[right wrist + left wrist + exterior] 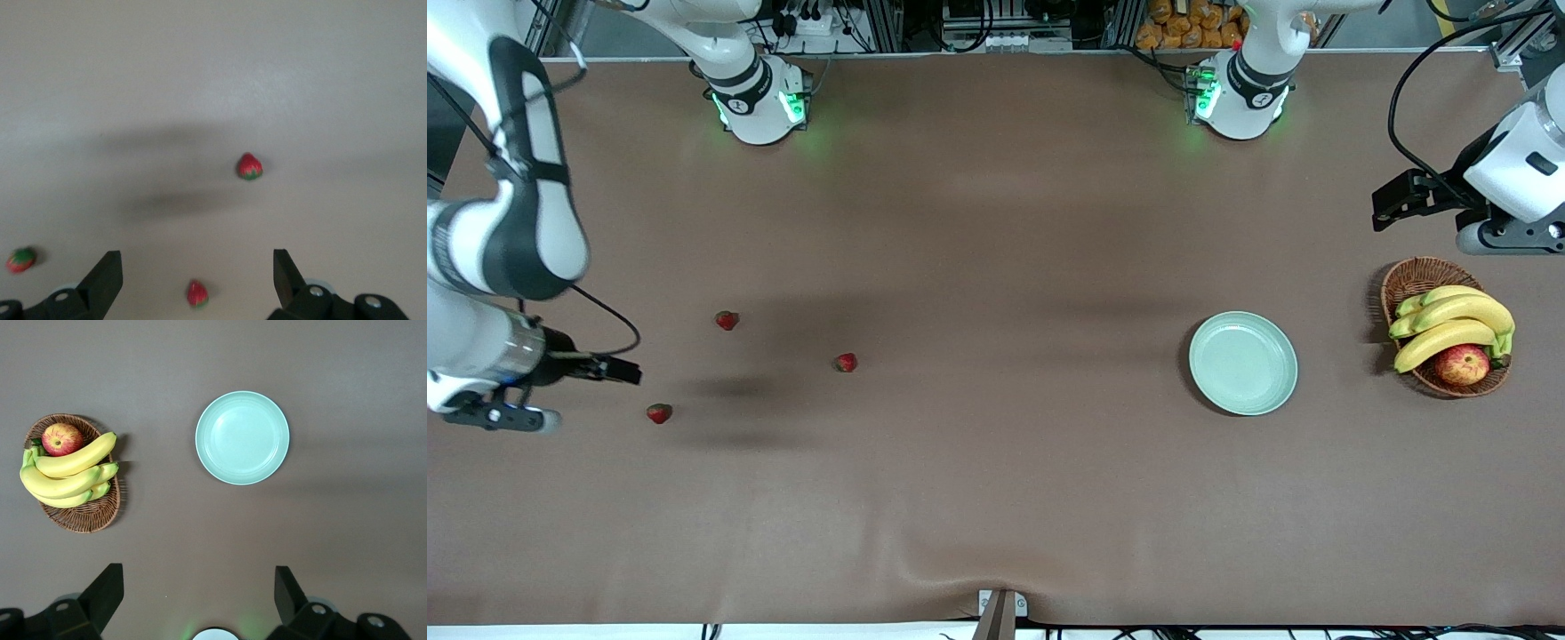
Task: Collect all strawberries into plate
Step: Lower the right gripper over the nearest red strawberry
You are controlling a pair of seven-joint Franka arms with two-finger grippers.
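Three small red strawberries lie apart on the brown table toward the right arm's end: one [727,320], one [846,362] and one [659,412]. All three show in the right wrist view [250,166], [197,293], [21,259]. The pale mint-green plate [1243,363] sits empty toward the left arm's end; it also shows in the left wrist view [242,437]. My right gripper [618,369] is open and empty, up over the table beside the strawberries [197,270]. My left gripper [1385,206] is open and empty, over bare table by the basket [198,593].
A brown wicker basket [1414,277] with bananas [1449,324] and a red-yellow apple [1462,364] stands beside the plate at the left arm's end; it also shows in the left wrist view [83,517]. A wide stretch of bare table separates strawberries and plate.
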